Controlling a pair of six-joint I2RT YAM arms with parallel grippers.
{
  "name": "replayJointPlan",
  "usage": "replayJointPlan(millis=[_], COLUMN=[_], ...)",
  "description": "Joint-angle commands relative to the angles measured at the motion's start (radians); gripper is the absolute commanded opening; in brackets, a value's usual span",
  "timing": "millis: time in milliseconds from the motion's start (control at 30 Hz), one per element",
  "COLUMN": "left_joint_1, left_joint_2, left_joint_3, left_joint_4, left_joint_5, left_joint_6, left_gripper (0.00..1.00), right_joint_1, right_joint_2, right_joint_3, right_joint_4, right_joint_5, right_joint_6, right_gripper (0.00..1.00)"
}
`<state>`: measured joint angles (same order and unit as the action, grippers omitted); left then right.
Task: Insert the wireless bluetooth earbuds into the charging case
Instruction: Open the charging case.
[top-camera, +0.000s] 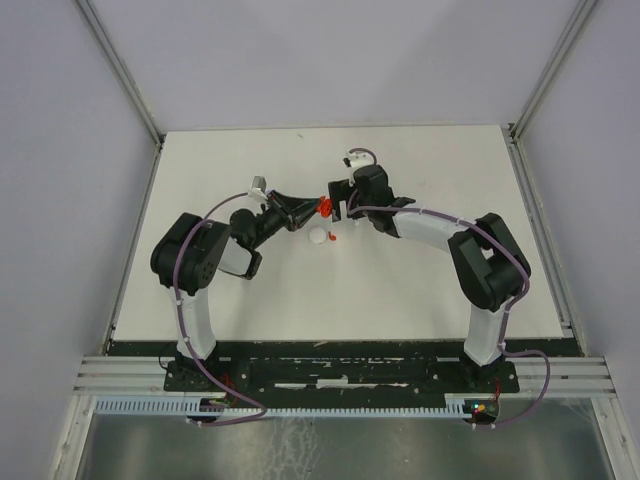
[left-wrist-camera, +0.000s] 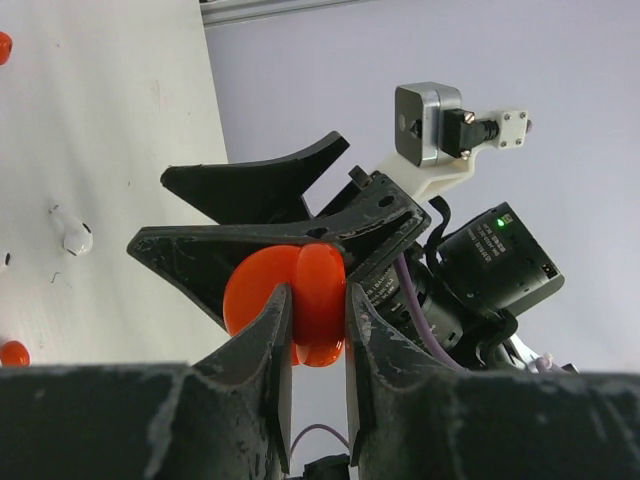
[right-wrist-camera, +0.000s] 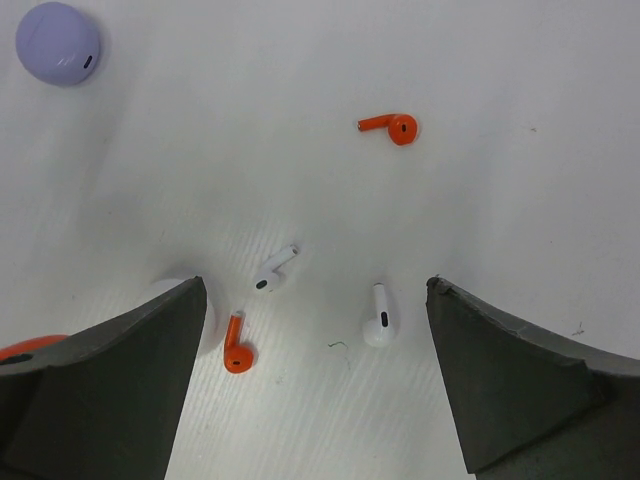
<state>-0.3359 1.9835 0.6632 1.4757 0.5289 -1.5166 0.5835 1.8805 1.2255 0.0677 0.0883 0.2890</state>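
My left gripper (left-wrist-camera: 316, 295) is shut on a red-orange round charging case (left-wrist-camera: 300, 300) and holds it on edge above the table (top-camera: 420, 280). The case looks hinged open. My right gripper (right-wrist-camera: 315, 290) is open, with its black fingers (left-wrist-camera: 250, 190) spread close by the case. On the table under it lie two red earbuds (right-wrist-camera: 392, 126) (right-wrist-camera: 237, 347) and two white earbuds (right-wrist-camera: 272, 270) (right-wrist-camera: 380, 320). In the top view the grippers meet at mid-table, left (top-camera: 312, 208) and right (top-camera: 340, 208), with the red case (top-camera: 323, 206) between them. No lavender earbud shows.
A lavender round case (right-wrist-camera: 58, 42) lies shut on the table at the upper left of the right wrist view. A white round case (top-camera: 318, 237) sits just in front of the grippers, partly hidden behind my right gripper's left finger (right-wrist-camera: 120, 380). Grey walls stand round the table.
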Motion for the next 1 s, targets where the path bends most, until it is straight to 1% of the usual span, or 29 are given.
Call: replayJointPlan(millis=[0, 233, 367, 433, 633, 833, 967], left_joint_1=[-0.029, -0.056, -0.063, -0.064, -0.056, -0.042, -0.015], left_joint_2=[-0.005, 0.016, 0.033, 0.044, 0.055, 0.058, 0.057], left_joint_3=[0.039, 0.063, 0.065, 0.057, 0.033, 0.018, -0.013], left_joint_4=[0.092, 0.116, 0.152, 0.18, 0.195, 0.198, 0.233], left_joint_5=[0.023, 0.011, 0.006, -0.004, -0.029, -0.041, -0.054], left_joint_6=[-0.051, -0.082, -0.115, -0.139, -0.149, -0.146, -0.158], left_gripper=[0.04, 0.04, 0.04, 0.04, 0.03, 0.03, 0.03], right_joint_1=[0.013, 0.014, 0.014, 0.01, -0.045, -0.089, -0.095], right_joint_2=[0.019, 0.046, 0.06, 0.055, -0.015, -0.079, -0.099], right_joint_3=[0.067, 0.09, 0.103, 0.102, 0.02, -0.031, -0.039], right_joint_4=[0.058, 0.051, 0.054, 0.05, 0.109, 0.102, 0.048], right_joint_5=[-0.064, -0.066, -0.07, -0.047, -0.03, -0.033, -0.01], right_joint_6=[0.026, 0.038, 0.047, 0.058, 0.115, 0.102, 0.078], right_gripper=[0.99, 1.0, 1.0, 0.99, 1.0, 1.0, 1.0])
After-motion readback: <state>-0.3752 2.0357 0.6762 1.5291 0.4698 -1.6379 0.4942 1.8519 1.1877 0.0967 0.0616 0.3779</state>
